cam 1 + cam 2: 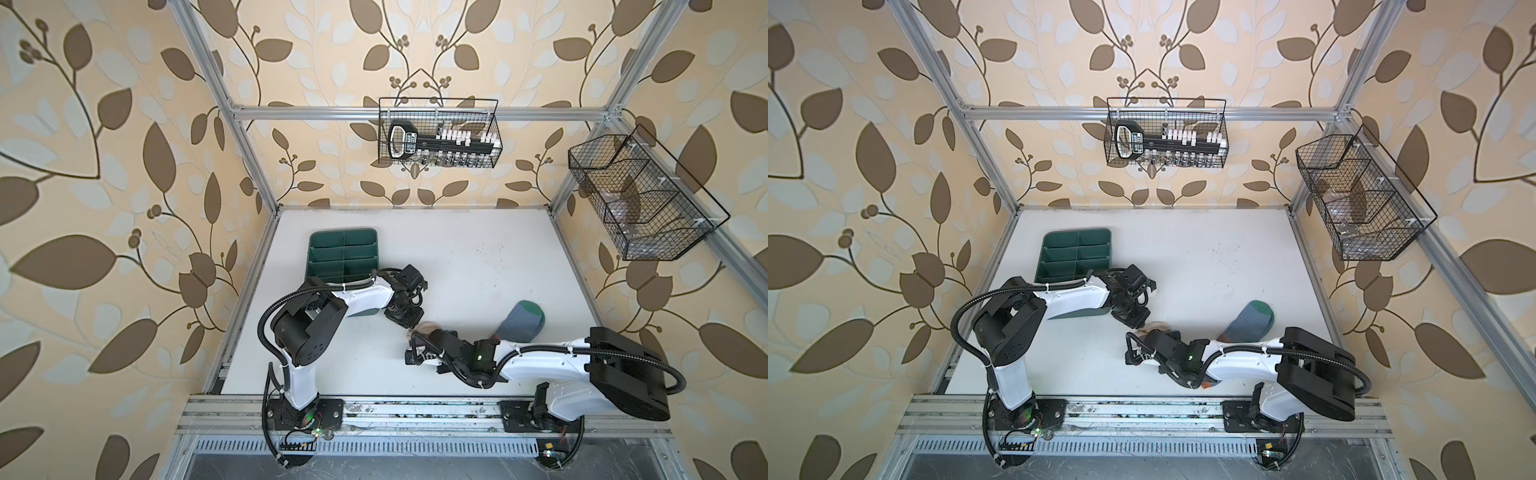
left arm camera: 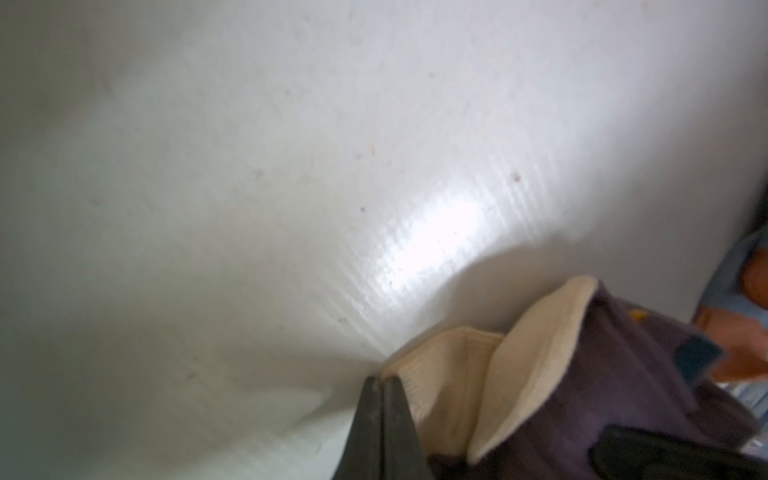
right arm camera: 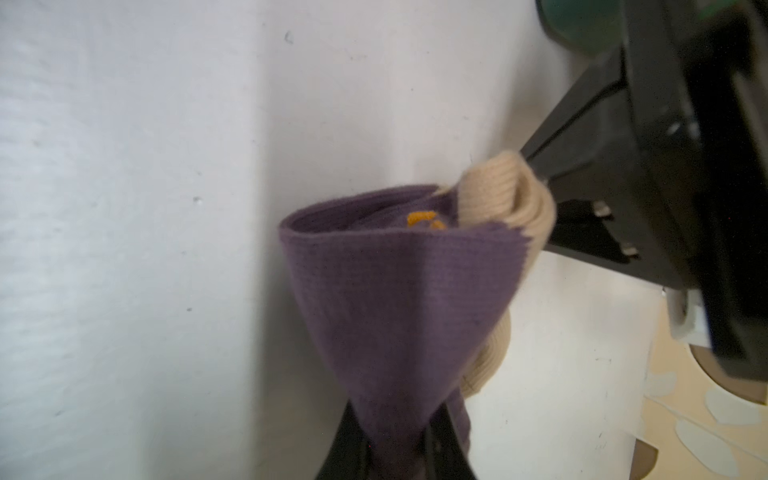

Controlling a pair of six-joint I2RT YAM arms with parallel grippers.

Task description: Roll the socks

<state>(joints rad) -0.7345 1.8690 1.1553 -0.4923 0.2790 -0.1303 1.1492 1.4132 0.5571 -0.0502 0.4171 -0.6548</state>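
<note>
Tension keeps the fold tidy: my right gripper (image 3: 392, 434) clamps the purple sock (image 3: 399, 291) at its middle, my left gripper (image 2: 384, 386) pinches its beige end, mid-table near the grey-blue sock (image 1: 519, 320), ready for rolling.

No text can be read anywhere. The white label on the black handled rack (image 1: 402, 140) in the black wire basket (image 1: 478, 120) on the back wall carries print, but it is too small and blurred in both top views. The orange stitched mark on the purple knit sock (image 3: 399, 299) is illegible.
</note>
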